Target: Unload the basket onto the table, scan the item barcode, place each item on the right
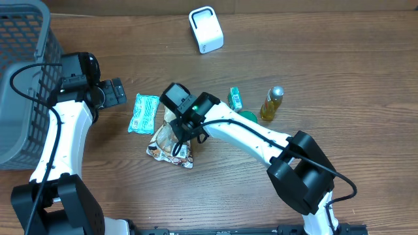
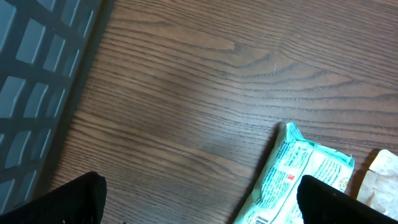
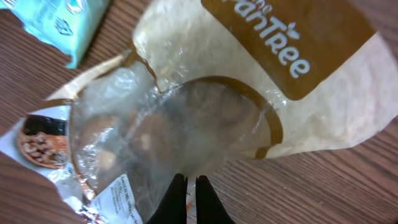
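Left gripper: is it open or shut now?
Open. The left gripper shows its fingers far apart, with nothing gripped between them.

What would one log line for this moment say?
left jaws: open, beside teal packet | right jaws: shut, over tan pouch | white scanner: apart, untouched

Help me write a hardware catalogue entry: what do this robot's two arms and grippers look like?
Both the left arm and right arm have white link shells with bulky black joint housings, and thin black cables loop alongside them. The right arm's wrist shows a small green light. The left gripper is black and blocky; the right gripper has slim black fingers.
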Tool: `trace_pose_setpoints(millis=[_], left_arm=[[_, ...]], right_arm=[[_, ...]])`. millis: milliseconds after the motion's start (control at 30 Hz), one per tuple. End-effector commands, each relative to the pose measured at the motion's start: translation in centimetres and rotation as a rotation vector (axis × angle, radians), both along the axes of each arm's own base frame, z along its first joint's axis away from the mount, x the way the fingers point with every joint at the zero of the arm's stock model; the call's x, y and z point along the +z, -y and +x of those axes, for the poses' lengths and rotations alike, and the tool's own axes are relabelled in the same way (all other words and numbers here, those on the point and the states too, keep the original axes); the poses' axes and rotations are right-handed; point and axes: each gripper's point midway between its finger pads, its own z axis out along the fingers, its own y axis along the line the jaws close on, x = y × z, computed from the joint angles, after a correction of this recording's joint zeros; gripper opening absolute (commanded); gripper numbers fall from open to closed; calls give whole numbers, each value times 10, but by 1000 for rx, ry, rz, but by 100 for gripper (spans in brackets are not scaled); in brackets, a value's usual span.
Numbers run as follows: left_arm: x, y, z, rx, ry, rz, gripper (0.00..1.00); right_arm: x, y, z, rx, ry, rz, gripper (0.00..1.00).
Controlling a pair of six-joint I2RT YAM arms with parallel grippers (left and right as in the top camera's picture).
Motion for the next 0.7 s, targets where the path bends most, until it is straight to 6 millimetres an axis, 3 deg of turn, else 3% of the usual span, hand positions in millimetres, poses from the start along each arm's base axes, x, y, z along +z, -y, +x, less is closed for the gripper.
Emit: trace_pose_setpoints(millis=[0,300,567,667], left_arm=[[14,1,6,-14,34,16,100],[14,1,6,-14,34,16,100],[14,1,6,-14,34,16,100],[14,1,6,-14,34,16,99]], right_arm=[[-12,2,-2,-3,-11,-10,4],[8,-5,4,-2,15,21,4],[13,-8,6,-2,27,34,4],[27,-9,8,-2,49,59,4]])
